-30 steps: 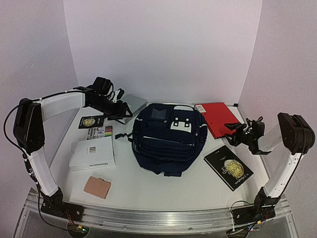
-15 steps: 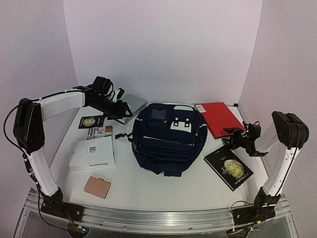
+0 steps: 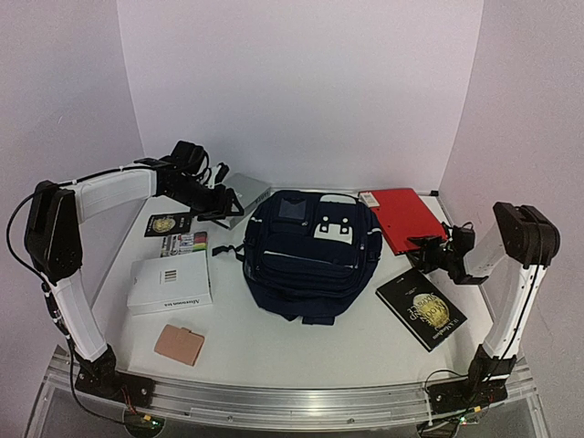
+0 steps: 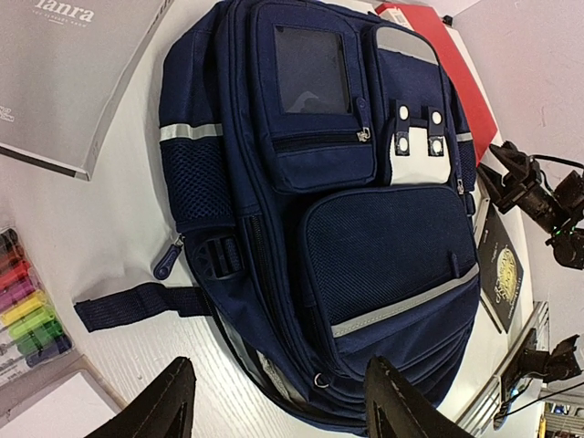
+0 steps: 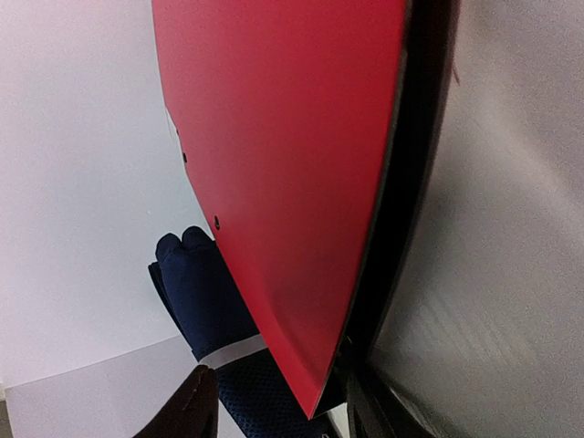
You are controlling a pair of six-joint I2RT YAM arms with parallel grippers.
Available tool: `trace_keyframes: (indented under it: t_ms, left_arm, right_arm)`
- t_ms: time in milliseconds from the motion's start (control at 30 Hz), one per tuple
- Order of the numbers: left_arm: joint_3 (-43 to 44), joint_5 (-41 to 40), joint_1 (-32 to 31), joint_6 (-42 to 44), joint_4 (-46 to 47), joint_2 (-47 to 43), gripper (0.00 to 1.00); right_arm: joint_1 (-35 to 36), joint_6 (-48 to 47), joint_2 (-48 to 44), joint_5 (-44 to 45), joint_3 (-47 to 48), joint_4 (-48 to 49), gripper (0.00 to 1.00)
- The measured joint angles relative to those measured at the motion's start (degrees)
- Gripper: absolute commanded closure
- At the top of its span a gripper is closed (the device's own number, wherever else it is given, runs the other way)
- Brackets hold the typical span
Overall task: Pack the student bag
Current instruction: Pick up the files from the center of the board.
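Note:
The student bag (image 3: 306,255), dark navy with a white patch near its top, lies flat in the middle of the table. It fills the left wrist view (image 4: 365,228). My left gripper (image 3: 219,196) hovers open and empty just left of the bag's top, over the grey book; its fingertips (image 4: 173,406) stand wide apart. My right gripper (image 3: 425,245) is open at the near corner of the red folder (image 3: 401,219). In the right wrist view the folder (image 5: 292,164) has its corner between the fingertips (image 5: 196,406), with a gap on the left side.
A grey book (image 3: 245,193) lies at the back left. A dark booklet with a gold emblem (image 3: 167,224), a marker pack (image 3: 184,244), a white book (image 3: 170,281) and a tan pad (image 3: 179,344) lie on the left. A black book with a gold emblem (image 3: 422,307) lies front right.
My right gripper has moved left and down to the near corner of the red folder, which now sits between its fingers. The left arm and the bag have not moved.

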Motion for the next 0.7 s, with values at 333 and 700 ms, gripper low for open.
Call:
trace_keyframes:
  t_ms: [333, 700]
  left_arm:
    - [0.0, 0.06, 0.0, 0.08, -0.42, 0.02, 0.36]
    - [0.0, 0.56, 0.0, 1.14, -1.21, 0.02, 0.36]
  right_arm:
    - [0.58, -0.89, 1.62, -0.08, 1.1, 0.92, 0.71]
    - [1.68, -1.8, 5.39, 1.0, 2.85, 5.41, 0.73]
